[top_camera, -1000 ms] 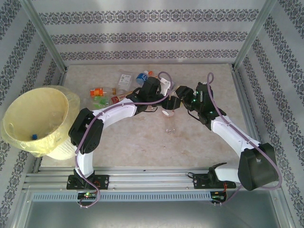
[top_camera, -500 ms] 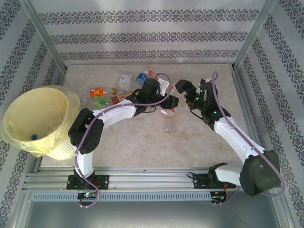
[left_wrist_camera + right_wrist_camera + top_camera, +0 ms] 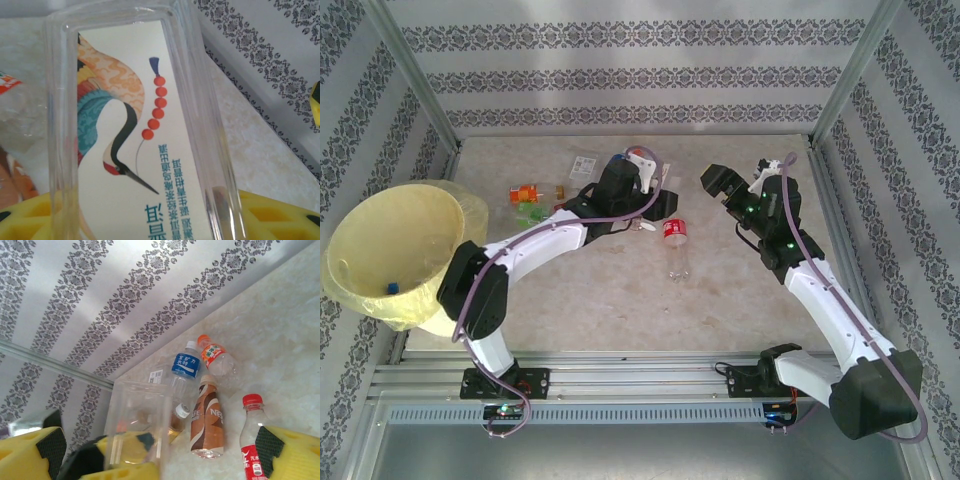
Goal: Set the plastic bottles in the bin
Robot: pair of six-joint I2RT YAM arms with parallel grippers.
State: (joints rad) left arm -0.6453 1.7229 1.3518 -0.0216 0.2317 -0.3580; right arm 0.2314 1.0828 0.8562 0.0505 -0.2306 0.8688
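— So, biggest thing first: where's the bin?

— The bin [image 3: 425, 225] hangs off the left edge of the tabletop [image 3: 600, 300], well apart from the bottles. Wide mouth, thin bag liner, one small blue item [image 3: 392, 288] at the bottom. Easy target.

— And the arms?

— On the left arm, the left gripper [image 3: 150, 225] is pinching a square clear bottle [image 3: 135, 125] with a crane label, yellow pads [image 3: 280, 215] on opposite sides. Can't tell if it's clear of the tabletop. Over far right, the right gripper [image 3: 715, 182] is spread wide w/ nothing in it.

— Loose bottles?

— The red-label bottle [image 3: 675, 240] lies on its side btwn the two arms. Toward the back wall there's a brown-label bottle [image 3: 206, 420], a blue-label bottle [image 3: 184, 365] and an orange-label bottle [image 3: 215, 356], all close together. More sit left of the left arm, too small to sort.

— How will they handle?

— Prob. light; the clear ones look empty or near it. Thin walls, so I'd expect dents under a hard squeeze. Smooth plastic, likely slick. The square one suits a pinch across flat faces, mid-body. Round ones may roll, so take them across the label band, not the neck.
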